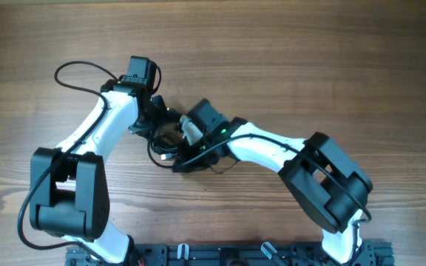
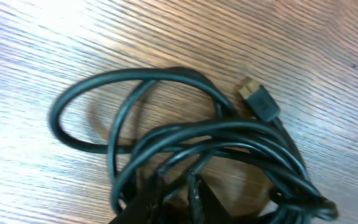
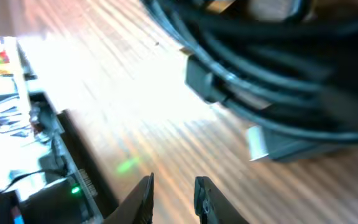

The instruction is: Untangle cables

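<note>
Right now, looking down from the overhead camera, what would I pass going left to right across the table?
First the left arm's black joint housing → left arm's white link → tangled cables → right arm's white link → right arm's black joint housing.
</note>
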You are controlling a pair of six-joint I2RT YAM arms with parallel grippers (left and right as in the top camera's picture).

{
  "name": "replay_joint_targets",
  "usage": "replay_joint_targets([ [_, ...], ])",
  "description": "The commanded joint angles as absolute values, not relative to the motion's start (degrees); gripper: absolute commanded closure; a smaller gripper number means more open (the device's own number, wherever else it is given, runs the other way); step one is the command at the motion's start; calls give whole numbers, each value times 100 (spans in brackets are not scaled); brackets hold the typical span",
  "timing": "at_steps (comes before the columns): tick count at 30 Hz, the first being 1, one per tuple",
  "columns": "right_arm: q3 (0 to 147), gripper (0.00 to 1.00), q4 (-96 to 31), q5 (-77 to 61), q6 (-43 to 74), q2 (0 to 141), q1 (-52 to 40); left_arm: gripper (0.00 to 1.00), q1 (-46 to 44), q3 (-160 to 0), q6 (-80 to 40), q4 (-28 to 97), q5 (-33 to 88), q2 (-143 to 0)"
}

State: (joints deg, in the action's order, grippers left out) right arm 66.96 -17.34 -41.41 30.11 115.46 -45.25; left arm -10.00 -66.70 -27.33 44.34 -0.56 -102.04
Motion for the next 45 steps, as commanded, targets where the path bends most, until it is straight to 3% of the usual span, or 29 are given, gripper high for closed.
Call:
replay_joint_targets([
  [1, 6761, 72, -1721, -4812, 3065, 11179, -4025, 82, -913, -6578, -2790, 4449, -440, -10125],
  [4, 6761, 69, -1686, -4626, 2993, 10597, -3315, 76, -792, -6578, -2792, 4427, -228, -10125],
  [8, 6726, 67, -1299, -2862, 2674, 10652, -2928, 72, -792, -6578, -2945, 4130, 895, -10130],
  [10, 6722, 61, -976, -3044, 2110, 10781, -2965, 63, -792, -6567, -3183, 4095, 893, -10186],
  [20, 6713, 59, -829, -2998, -222, 11327, -3094, 63, -792, -6543, -3354, 3813, 1214, -10932],
  [30, 6711, 59, -607, -3002, 23, 11668, -3129, 74, -1015, -6543, -2995, 3647, 2032, -10932],
  [33, 6711, 57, -609, -2954, 16, 11671, -3122, 73, -1061, -6543, -2641, 3656, 2204, -10932],
  [35, 6726, 61, -753, -2965, 51, 11531, -3004, 72, -1015, -6543, -2563, 3667, 2204, -10932],
  [40, 6726, 62, -1732, -3144, -1323, 11059, -2816, 70, -1068, -6543, -2567, 3664, 2209, -10932],
  [45, 6722, 66, -1787, -3221, -1608, 11061, -2971, 70, -1076, -6543, -2571, 3688, 2733, -10932],
])
